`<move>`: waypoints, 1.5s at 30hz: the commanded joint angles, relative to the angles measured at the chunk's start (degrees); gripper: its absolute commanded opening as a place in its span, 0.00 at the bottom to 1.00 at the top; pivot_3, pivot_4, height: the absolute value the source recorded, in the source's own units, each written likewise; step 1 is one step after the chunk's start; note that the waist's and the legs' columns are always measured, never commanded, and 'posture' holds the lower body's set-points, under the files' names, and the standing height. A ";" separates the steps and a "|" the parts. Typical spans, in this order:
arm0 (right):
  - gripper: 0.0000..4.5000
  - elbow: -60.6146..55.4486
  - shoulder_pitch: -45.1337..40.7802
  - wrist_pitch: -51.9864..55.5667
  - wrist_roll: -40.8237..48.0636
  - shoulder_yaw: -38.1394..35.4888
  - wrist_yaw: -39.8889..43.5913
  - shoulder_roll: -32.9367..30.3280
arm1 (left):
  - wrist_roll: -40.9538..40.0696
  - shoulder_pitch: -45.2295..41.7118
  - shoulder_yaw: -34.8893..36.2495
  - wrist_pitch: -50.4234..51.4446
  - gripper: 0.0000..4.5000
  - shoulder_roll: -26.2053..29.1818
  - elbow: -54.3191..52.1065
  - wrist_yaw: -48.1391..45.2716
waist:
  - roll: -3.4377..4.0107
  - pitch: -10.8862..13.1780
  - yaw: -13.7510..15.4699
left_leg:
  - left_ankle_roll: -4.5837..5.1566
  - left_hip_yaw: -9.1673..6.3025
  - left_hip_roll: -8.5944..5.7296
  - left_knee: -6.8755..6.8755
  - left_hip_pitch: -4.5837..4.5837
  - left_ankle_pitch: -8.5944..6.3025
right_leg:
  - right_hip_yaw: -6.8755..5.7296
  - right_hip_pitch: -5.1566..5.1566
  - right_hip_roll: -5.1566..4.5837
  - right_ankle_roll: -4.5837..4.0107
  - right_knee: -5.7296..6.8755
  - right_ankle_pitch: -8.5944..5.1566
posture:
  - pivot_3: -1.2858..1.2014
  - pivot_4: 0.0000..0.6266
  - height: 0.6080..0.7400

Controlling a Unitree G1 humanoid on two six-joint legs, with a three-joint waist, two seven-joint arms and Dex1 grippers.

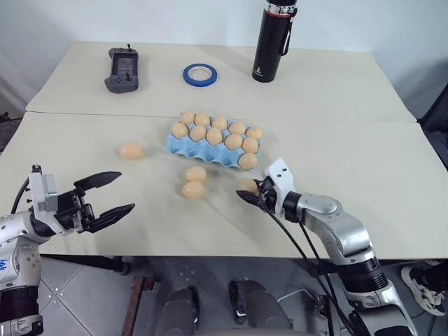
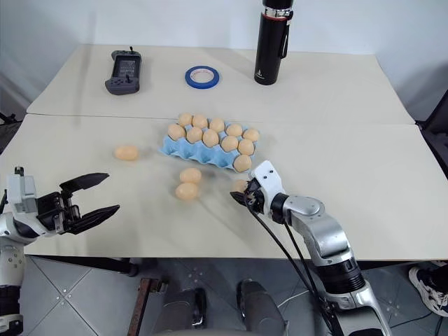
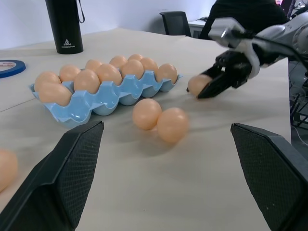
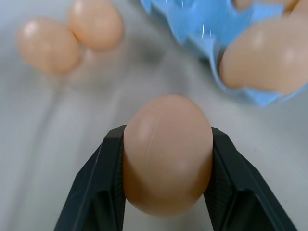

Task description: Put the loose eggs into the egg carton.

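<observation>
Nearest, the left gripper [image 1: 112, 197] hangs with its fingers spread wide and empty, well to the left of the egg carton [image 1: 183, 145]. The right gripper [image 4: 163, 168] is clamped on one loose egg [image 4: 167, 153] just in front of the carton's near right corner. Two more loose eggs [image 1: 194, 183] lie touching each other just before the carton, a fourth egg [image 1: 131, 150] to its left. Beyond the carton stand a tape roll [image 1: 200, 74], a black bottle [image 1: 273, 43] and a handheld controller [image 1: 122, 68].
</observation>
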 commanded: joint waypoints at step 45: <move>0.99 -0.46 -5.32 -11.01 7.52 -1.01 28.97 -14.01 | -0.69 2.47 1.83 -2.85 1.00 -2.65 -6.54 5.84 | 0.04 0.02 1.41 | -0.01 -0.01 -0.03 -0.71 -0.01 -0.06 | -2.01 -0.04 -0.99 -0.19 -0.70 0.03 | 0.52 0.24 1.00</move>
